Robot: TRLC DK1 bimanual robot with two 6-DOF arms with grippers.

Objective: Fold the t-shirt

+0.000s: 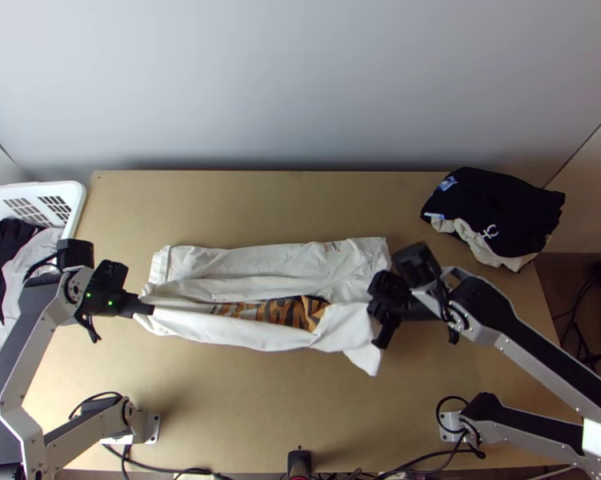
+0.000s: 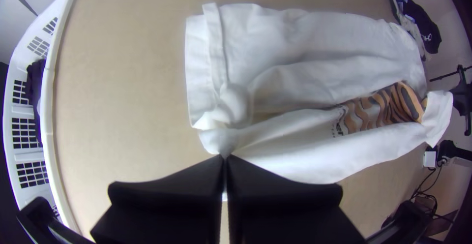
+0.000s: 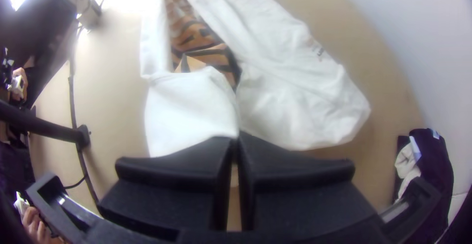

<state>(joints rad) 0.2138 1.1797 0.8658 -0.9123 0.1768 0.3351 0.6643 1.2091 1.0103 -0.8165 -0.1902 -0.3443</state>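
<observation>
1. Wooden and light in colour, the table [image 1: 244,424] carries the shirt across its middle and the pile in its far right corner.
2. White cloth makes the shirt [image 1: 244,262]. It lies lengthwise along the far edge of the table, but well apart from this edge, partly folded and wrinkled. Its far part lies rather flat; its near part stretches as a long band between the two grippers, and an opening stays between these parts.
3. White also is the basket [image 1: 74,192], standing at the left edge of the table, near the far left corner. It has grid openings in its wall and holds dark and white clothes.
4. Black and cream clothes form the pile [image 1: 500,204], bunched, with small pale marks on the black cloth.
5. Left gripper [image 1: 150,310]: it is clenched on the near left corner of the shirt, toward the left edge of the table.
6. Right gripper [image 1: 380,312]: it is clenched on the near right part of the shirt. Beside its fingers, a white flap [image 1: 356,340] points to the near edge of the table.
7. Orange and black stripes make the print [image 1: 300,312], visible in the opening of the shirt.
</observation>
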